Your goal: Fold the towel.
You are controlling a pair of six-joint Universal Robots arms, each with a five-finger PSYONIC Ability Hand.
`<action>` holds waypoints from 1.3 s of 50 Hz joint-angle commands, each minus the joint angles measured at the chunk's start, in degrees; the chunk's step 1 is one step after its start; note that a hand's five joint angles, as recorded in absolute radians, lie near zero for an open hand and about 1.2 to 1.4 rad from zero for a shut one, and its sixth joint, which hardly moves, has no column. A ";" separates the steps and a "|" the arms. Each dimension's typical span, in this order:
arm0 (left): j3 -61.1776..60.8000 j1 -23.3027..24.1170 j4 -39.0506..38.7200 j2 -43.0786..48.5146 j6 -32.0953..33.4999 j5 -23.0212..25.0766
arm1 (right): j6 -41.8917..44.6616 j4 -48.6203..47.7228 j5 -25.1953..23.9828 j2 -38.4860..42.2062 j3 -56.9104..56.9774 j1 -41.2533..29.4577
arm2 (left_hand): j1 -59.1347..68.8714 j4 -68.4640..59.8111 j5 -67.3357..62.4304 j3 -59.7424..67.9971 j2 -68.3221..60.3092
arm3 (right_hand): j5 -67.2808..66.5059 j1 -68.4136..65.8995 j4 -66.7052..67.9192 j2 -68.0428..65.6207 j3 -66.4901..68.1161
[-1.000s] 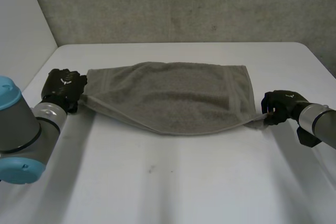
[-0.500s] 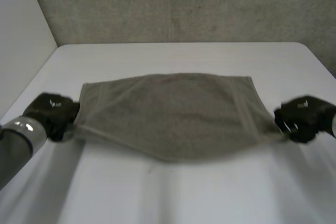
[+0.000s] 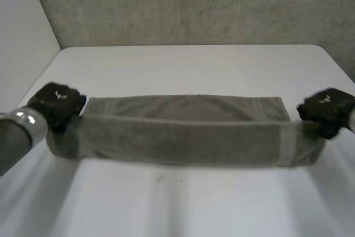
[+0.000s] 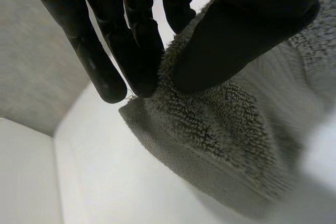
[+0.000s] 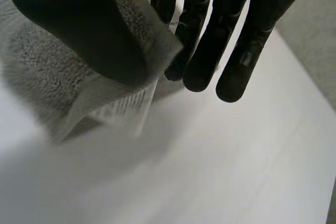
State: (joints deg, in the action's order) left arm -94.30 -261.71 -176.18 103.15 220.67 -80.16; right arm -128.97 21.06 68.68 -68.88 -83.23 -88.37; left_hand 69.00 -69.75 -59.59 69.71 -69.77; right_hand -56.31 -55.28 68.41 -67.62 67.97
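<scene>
Left black robot hand (image 3: 55,102) is pinching one end of the grey terry towel (image 3: 183,140). In the left wrist view its thumb (image 4: 247,35) is pressing on the looped cloth from one side, and its fingers (image 4: 139,51) are standing almost straight on the other side, so the corner is clamped between them. The right black robot hand (image 3: 328,110) is doing the same at the opposite end: in the right wrist view its thumb (image 5: 79,30) is lying over the woven border of the towel, and the straight fingers (image 5: 205,51) are closing the cloth from behind. The towel is stretching between the two hands as one long narrow band over the white table (image 3: 183,203). A thinner strip of the same cloth is showing just behind this band, on the side away from the robot. Both hands are staying well apart, one at each end. Beyond the hands, the rough grey concrete wall (image 3: 194,4) is standing at the far edge of the table.
</scene>
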 commanded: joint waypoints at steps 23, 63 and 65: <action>24.09 6.03 -26.93 32.12 -0.69 -5.01 | -7.96 -28.01 19.20 27.05 23.38 -14.45 | -59.00 59.75 59.59 -59.71 59.77 | 56.31 45.28 -58.41 57.62 -57.97; 4.74 8.23 -25.44 9.87 -13.52 -5.71 | -12.10 -24.32 13.50 15.62 0.09 -1.36 | -59.00 59.75 59.59 -59.71 59.77 | -13.69 -24.72 11.59 -12.38 12.03; 4.48 8.14 -25.35 8.74 -13.60 -5.71 | -11.92 -25.28 14.55 10.64 -0.35 1.35 | -59.00 59.75 59.59 -59.71 59.77 | -13.69 -24.72 11.59 -12.38 12.03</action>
State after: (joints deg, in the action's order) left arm -89.38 -253.48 -201.71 113.05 206.78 -85.71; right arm -141.26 -2.72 80.48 -52.54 -83.62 -92.43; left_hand 10.29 -9.68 -1.72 9.59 -9.51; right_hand -55.01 -54.15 67.61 -67.24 67.33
